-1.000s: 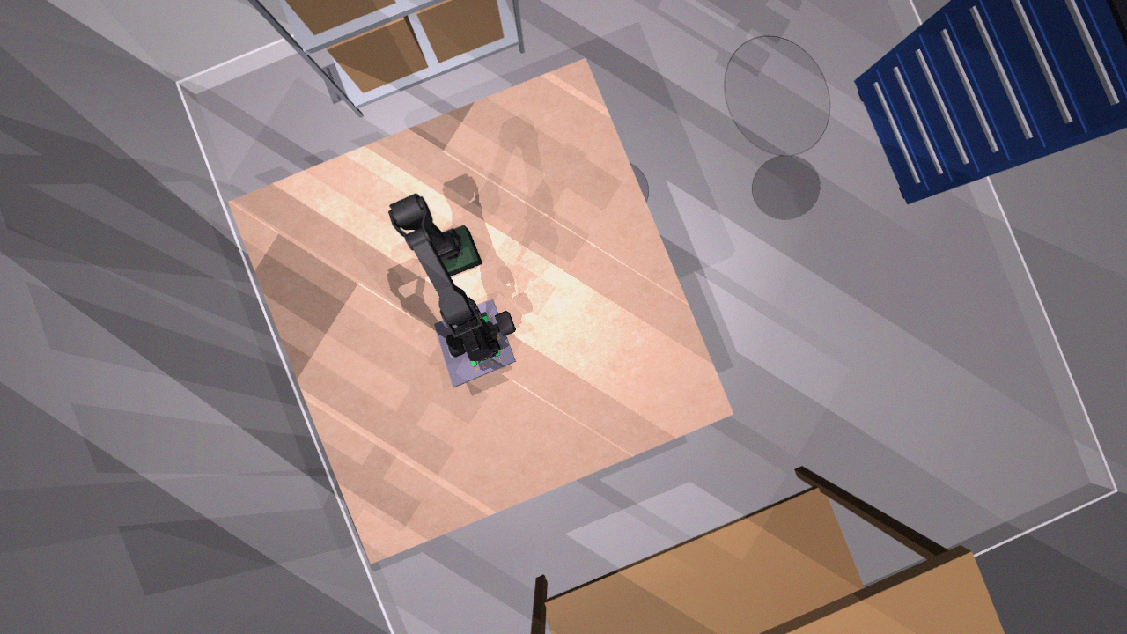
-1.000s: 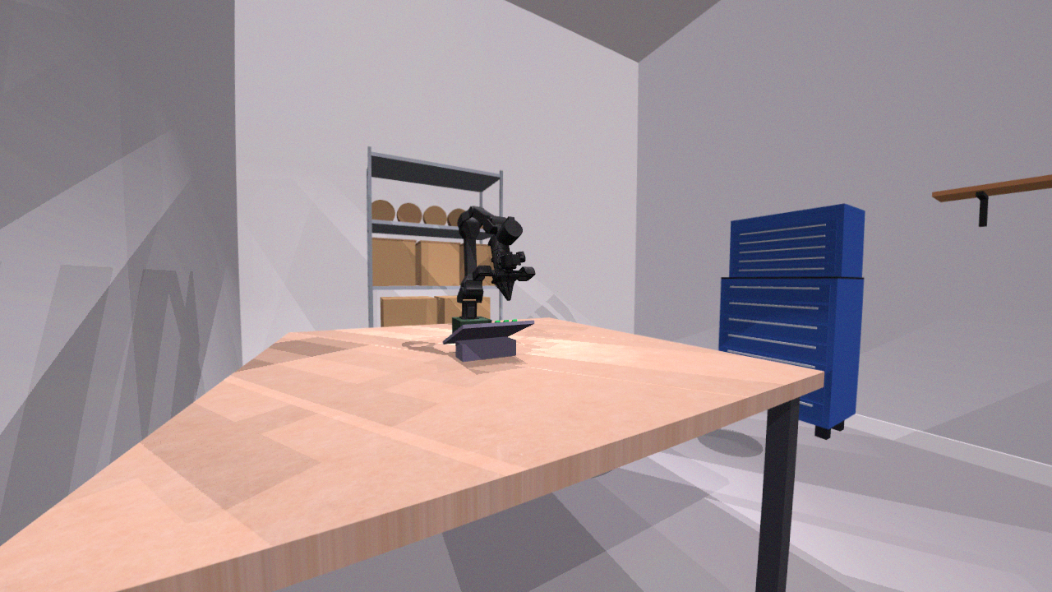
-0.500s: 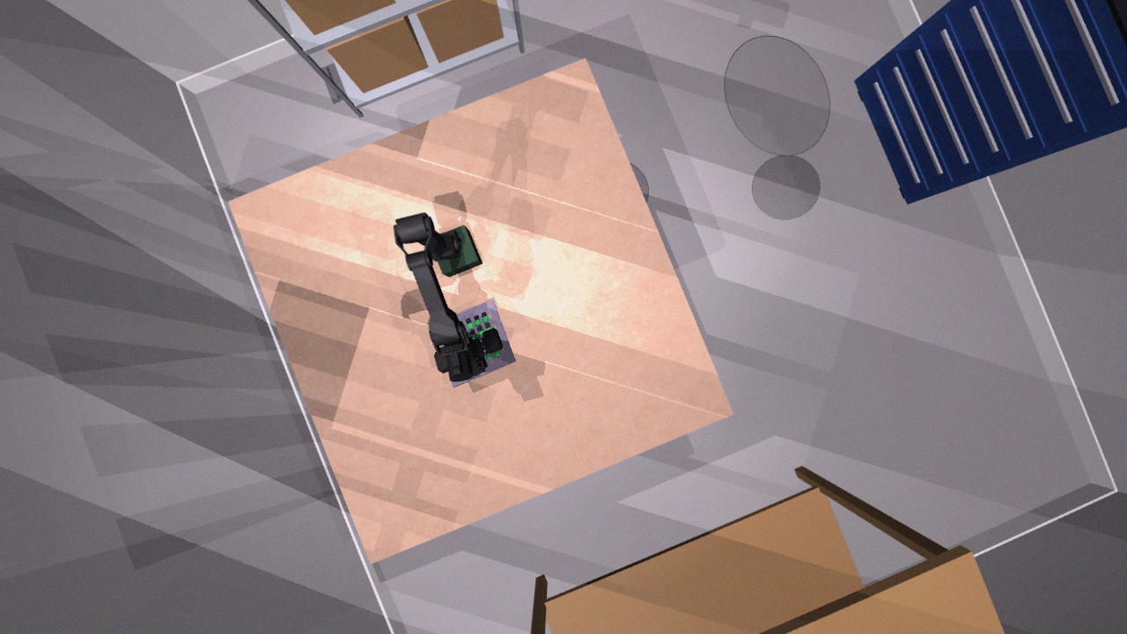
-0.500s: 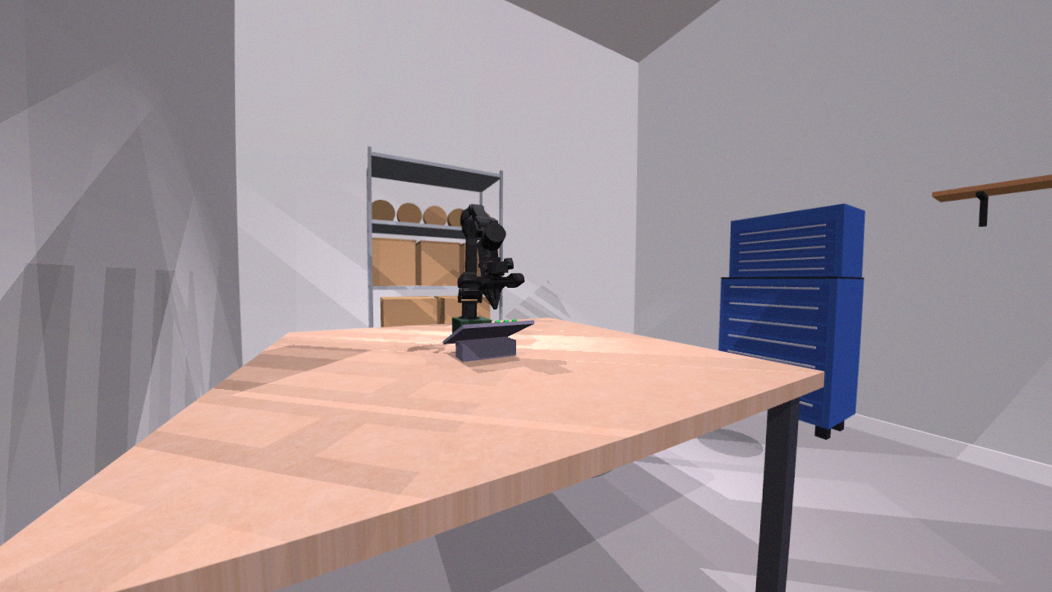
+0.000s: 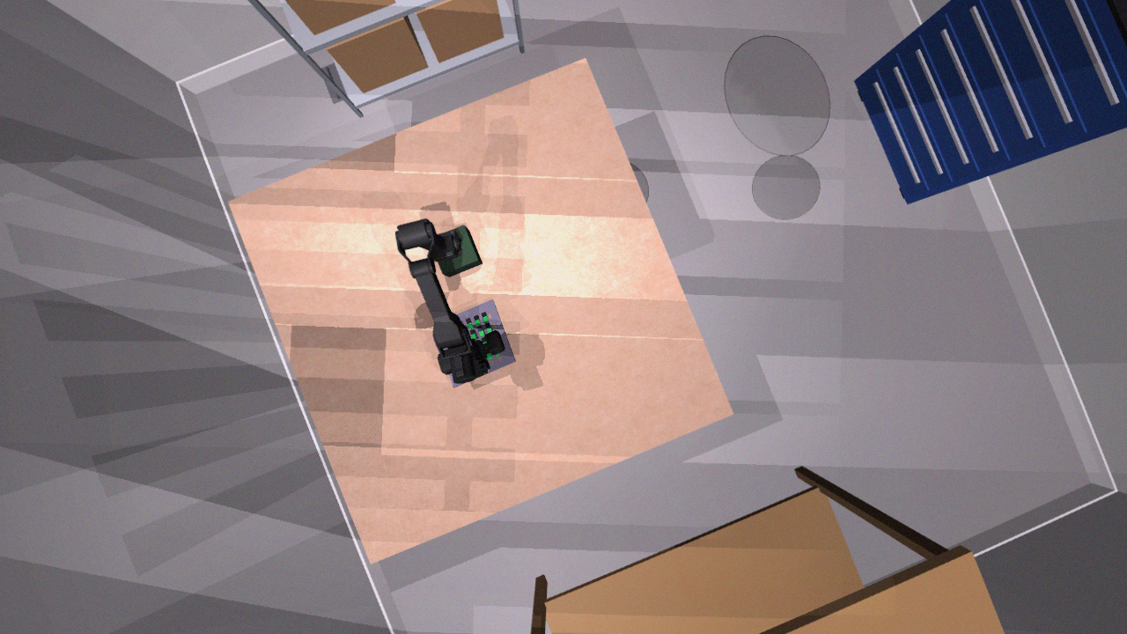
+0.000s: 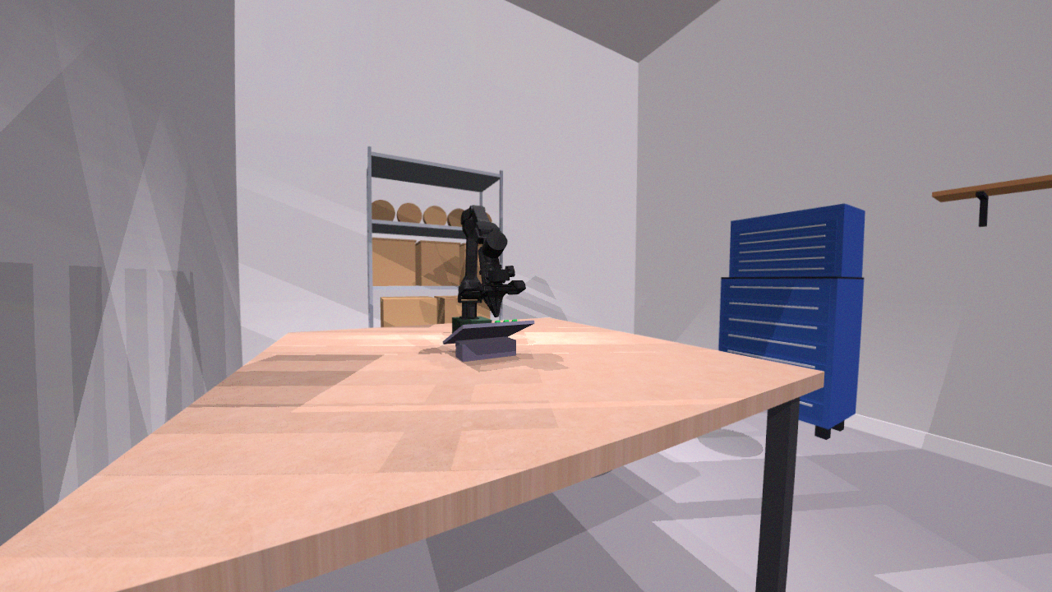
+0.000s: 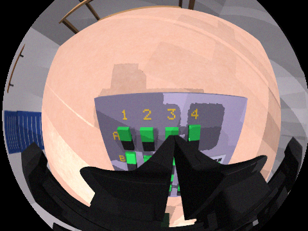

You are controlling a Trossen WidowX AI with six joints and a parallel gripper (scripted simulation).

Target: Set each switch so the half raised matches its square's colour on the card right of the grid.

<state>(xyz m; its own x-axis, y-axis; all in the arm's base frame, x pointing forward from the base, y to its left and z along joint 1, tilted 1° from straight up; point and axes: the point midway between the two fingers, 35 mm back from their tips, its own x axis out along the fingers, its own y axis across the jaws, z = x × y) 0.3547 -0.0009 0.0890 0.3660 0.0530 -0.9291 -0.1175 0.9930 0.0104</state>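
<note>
The lilac switch panel point(image 7: 107, 111) point(image 5: 497, 313) point(image 6: 485, 347) stands tilted on the wooden table point(image 5: 599, 378) point(image 6: 514, 441). It carries columns numbered 1 to 4. In the wrist view the far row A shows green halves on switch A1 point(image 7: 124, 133), switch A2 point(image 7: 146, 133) and switch A4 point(image 7: 194, 132). My gripper point(image 7: 173, 140) point(image 5: 486, 347) point(image 6: 499, 314) is shut on nothing. Its tip hangs close over column 3 near rows A and B. The fingers hide the nearer rows. Only a sliver of the card point(image 7: 217, 159) shows right of the fingers.
The arm's green base point(image 5: 465, 250) stands just behind the panel. A metal shelf with boxes point(image 6: 412, 250) and a blue tool cabinet point(image 6: 794, 309) stand off the table. A wooden bench point(image 5: 748, 567) stands beyond the table's far edge.
</note>
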